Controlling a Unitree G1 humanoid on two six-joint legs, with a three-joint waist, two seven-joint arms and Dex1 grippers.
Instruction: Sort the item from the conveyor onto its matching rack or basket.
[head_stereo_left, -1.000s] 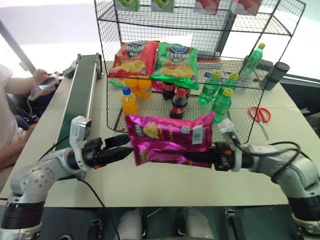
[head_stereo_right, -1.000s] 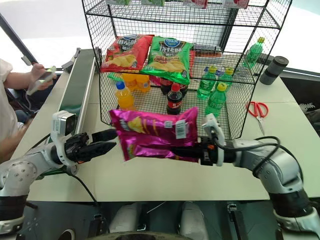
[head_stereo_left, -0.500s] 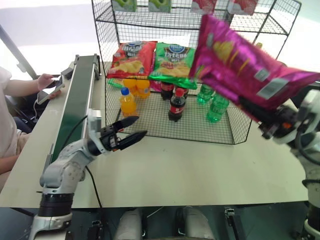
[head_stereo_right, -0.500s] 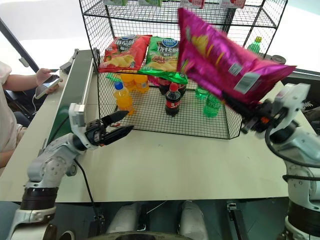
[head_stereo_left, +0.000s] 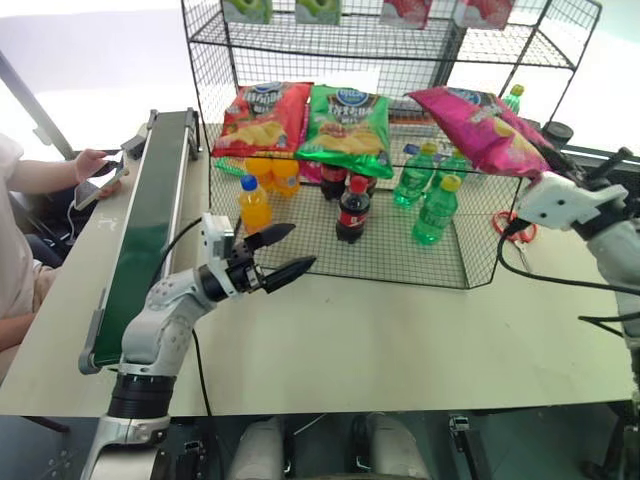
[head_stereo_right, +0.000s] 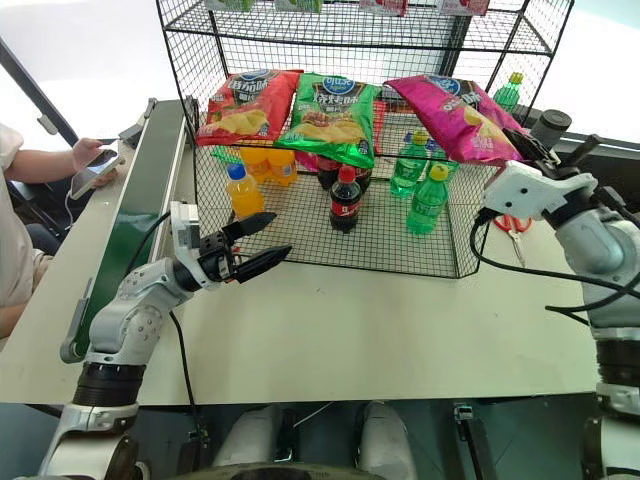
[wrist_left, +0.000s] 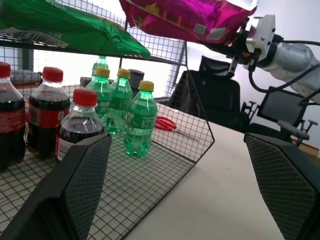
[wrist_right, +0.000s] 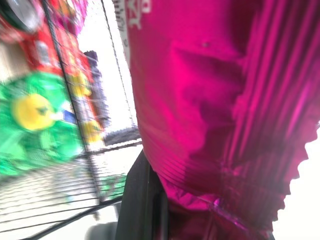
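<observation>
Gripping pink bag (head_stereo_right: 455, 110) (crimped edge close-up): right gripper (head_stereo_right: 527, 150).

The rack's (head_stereo_left: 400, 45) top-tier packets are cut off above.

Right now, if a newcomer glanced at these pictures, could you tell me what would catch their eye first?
Most striking is the magenta-pink crisp bag, pinched at its end by the right gripper and lying over the right side of the black wire rack's middle shelf. Beside it on that shelf lie a green crisp bag and a red crisp bag. The left gripper hovers open before the rack's bottles.
</observation>
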